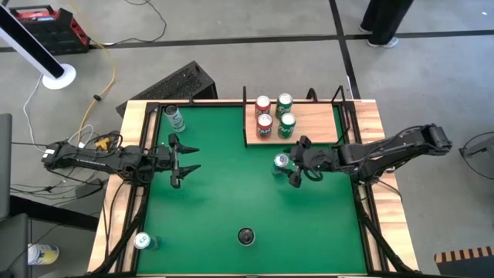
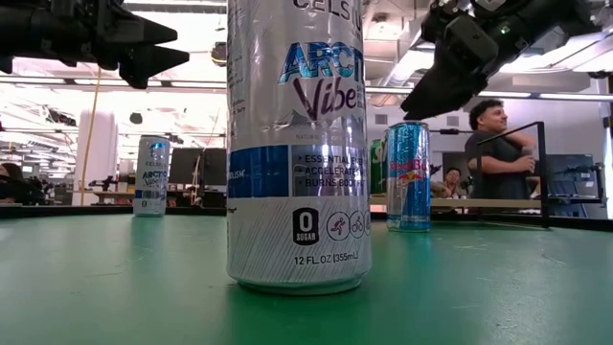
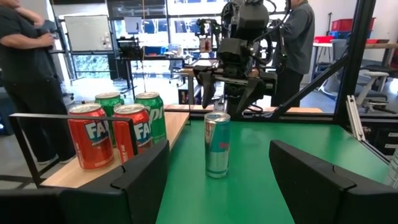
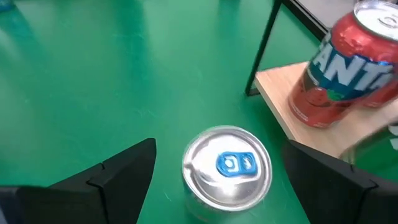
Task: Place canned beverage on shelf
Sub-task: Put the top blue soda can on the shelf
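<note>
**Right gripper poised over the blue can beside the shelf**

I see my left gripper (image 1: 183,158) waiting over the green table (image 1: 224,201) near its left edge, fingers spread and holding nothing. A silver can (image 1: 174,117) stands toward the far left corner, and another silver can (image 1: 144,242) stands at the near left corner. A silver can with a black top sits near the middle of the near edge.

My right gripper (image 1: 291,164) hangs just above the blue canned beverage (image 1: 281,162), fingers released on either side of its top and not gripping it. That can stands upright on the table, just off the shelf's near edge. The shelf (image 1: 312,122) sits at the far right corner, carrying two red cans (image 1: 263,116) and two green cans (image 1: 285,114) at its left end.
</note>
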Available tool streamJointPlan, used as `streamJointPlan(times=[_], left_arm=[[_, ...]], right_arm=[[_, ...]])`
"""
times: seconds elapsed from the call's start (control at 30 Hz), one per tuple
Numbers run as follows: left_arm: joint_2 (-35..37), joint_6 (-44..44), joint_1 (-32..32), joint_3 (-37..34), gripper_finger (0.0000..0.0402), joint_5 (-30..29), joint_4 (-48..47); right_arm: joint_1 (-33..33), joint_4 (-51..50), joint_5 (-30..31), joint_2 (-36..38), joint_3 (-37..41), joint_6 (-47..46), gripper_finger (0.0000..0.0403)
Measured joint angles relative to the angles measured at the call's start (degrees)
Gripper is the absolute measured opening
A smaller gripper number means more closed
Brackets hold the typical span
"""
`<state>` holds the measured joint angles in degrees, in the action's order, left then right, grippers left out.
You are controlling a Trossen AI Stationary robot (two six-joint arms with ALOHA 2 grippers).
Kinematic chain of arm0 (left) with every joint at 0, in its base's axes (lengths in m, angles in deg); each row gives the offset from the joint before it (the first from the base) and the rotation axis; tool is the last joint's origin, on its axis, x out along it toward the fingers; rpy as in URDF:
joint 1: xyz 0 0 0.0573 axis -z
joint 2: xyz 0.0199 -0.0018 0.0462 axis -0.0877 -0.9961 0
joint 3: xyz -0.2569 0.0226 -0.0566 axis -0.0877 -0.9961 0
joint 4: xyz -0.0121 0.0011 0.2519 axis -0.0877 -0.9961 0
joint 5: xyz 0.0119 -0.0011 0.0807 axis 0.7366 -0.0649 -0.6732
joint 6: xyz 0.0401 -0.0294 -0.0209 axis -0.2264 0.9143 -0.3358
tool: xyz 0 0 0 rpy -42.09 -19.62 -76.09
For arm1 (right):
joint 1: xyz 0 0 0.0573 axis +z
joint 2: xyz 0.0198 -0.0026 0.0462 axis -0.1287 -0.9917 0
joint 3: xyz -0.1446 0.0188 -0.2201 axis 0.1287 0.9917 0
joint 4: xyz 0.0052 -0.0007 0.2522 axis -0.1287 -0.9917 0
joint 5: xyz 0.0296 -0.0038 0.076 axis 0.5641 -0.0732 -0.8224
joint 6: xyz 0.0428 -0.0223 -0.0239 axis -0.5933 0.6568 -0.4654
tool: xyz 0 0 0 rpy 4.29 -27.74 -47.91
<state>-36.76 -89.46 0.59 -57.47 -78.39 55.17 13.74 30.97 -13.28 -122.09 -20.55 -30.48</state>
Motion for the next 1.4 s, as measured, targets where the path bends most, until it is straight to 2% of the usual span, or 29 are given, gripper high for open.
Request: streamJointPlan(times=[0.47, 1.1, 1.23, 1.4], left_arm=[[0.0, -0.19, 0.0, 0.0, 0.0264, 0.04, -0.03], [0.01, 0.04, 0.0, 0.0, 0.0264, 0.06, -0.63], [0.02, -0.31, 0.0, 0.0, 0.0264, 0.04, -0.63], [0.02, -0.42, 0.0, 0.0, 0.0264, 0.05, -0.71]], right_arm=[[0.0, 1.35, 1.65, -5.05, 0.0, -0.42, 0.0372], [-0.53, 1.18, 0.86, -4.83, 0.0, -0.57, 0.0371], [-0.87, 1.14, 0.71, -4.83, 0.0, -0.63, 0.0358], [-0.9, 1.12, 0.62, -4.83, 0.0, -0.85, 0.031]])
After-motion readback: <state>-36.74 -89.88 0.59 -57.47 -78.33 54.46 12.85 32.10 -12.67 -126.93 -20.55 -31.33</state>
